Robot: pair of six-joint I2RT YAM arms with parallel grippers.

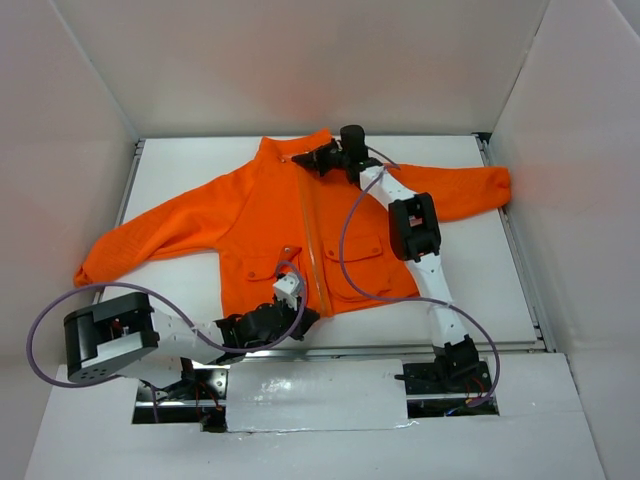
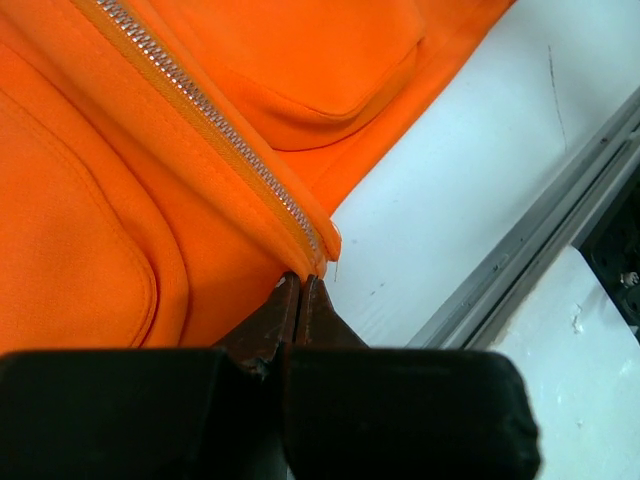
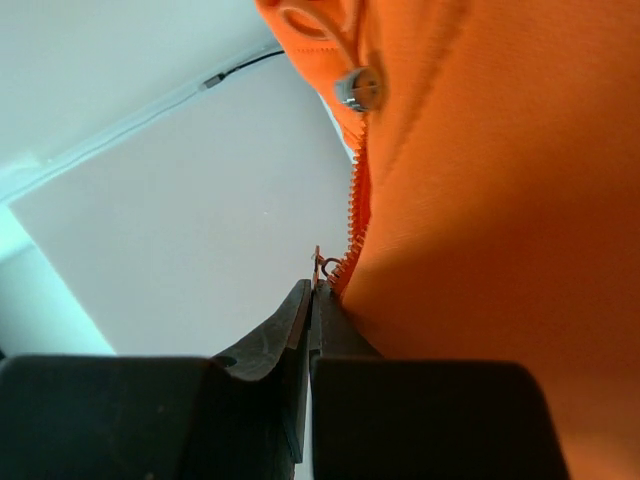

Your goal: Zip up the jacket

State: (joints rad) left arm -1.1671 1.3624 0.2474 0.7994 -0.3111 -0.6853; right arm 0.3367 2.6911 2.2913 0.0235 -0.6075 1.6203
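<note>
The left arm lies low, reaching in from the near left corner, its left hand (image 1: pixel 290 298) at the bottom hem. In its wrist view the fingers (image 2: pixel 275 320) are pressed together, pinching the hem corner just below the end of the zipper (image 2: pixel 210 110). The right arm stretches long and nearly straight across the jacket (image 1: pixel 260 215) to the collar. There the right hand (image 1: pixel 312 158) is also closed, its tips clamped on the small zipper pull (image 3: pixel 324 267), with one snap (image 3: pixel 357 88) above it.

One jacket lies flat, front up, in the middle of the white surface (image 1: pixel 480 280). Both sleeves (image 1: pixel 150 240) are spread out to the sides. It has one centre zipper and two front pockets (image 1: pixel 360 268).
</note>
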